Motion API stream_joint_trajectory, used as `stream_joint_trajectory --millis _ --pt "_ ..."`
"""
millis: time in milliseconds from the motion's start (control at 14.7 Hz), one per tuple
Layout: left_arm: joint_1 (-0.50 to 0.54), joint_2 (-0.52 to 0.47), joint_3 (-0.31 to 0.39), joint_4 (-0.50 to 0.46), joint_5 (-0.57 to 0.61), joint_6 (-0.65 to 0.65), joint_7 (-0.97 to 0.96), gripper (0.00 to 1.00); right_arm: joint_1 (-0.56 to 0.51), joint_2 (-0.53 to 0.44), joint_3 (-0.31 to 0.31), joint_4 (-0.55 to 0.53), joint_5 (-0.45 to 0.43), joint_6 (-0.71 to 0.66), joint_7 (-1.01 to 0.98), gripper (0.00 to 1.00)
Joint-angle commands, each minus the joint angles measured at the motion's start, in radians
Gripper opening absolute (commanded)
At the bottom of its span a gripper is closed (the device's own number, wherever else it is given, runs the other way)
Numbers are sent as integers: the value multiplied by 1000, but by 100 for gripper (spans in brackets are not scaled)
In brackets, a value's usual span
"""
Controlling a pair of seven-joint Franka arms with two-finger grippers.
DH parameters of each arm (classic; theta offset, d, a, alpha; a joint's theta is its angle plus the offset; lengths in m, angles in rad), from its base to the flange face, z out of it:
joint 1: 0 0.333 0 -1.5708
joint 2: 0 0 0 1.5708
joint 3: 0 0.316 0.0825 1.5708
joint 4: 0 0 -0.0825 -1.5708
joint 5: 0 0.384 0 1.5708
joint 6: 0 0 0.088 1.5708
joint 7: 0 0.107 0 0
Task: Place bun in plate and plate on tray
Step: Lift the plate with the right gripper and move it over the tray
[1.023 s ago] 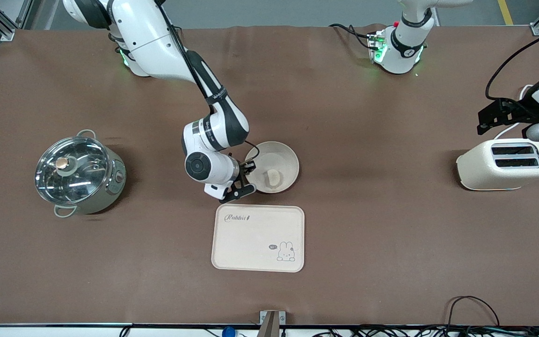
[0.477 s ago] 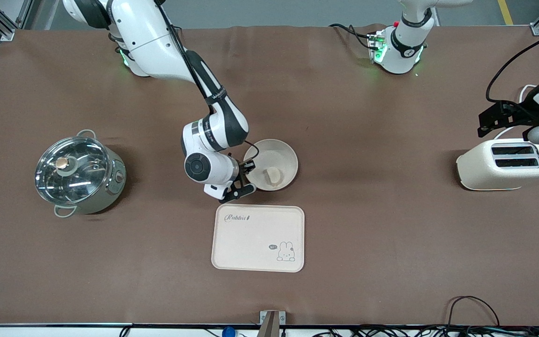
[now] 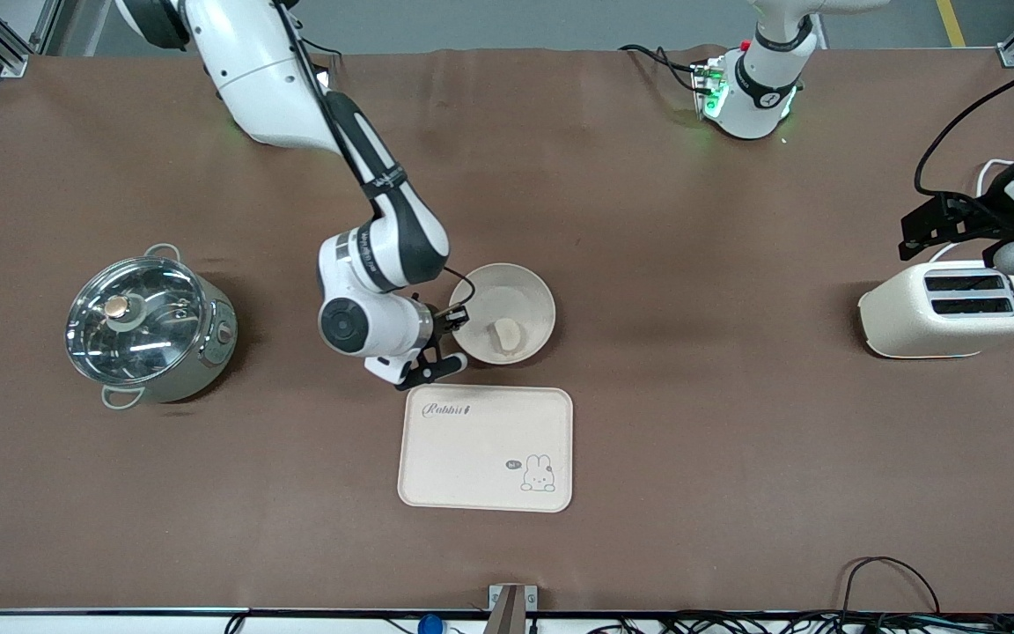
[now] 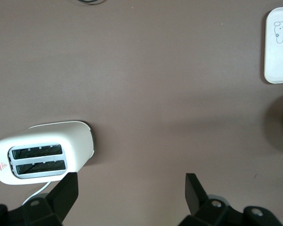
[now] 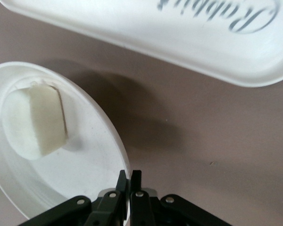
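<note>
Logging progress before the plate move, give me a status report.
Right gripper shut on plate rim, bun inside. Tray bare, nearer the camera. Left gripper open, waiting over toaster.

A white two-slot toaster [image 4: 42, 153] stands on the brown table [image 4: 146, 84], next to one finger of the wide-open left claw [image 4: 129, 193]. The tray [image 4: 279, 44] corner shows its rabbit drawing.

Cream tray [image 3: 485, 449], black rabbit drawing [image 3: 539, 473]

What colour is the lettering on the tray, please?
Dark grey-black script on the cream tray, clearest in the front view.
</note>
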Motion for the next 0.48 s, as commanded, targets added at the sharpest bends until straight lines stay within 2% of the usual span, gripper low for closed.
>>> stream_joint_trajectory --millis 0,205,409 --pt "10 13 3 24 -17 -2 9 100 -68 -18 11 55 97 -34 -4 1" --pt "12 13 3 24 -17 -2 9 100 -111 -5 9 115 126 -22 57 1" --pt "14 14 3 25 -17 1 8 100 -137 49 9 215 127 17 150 0"
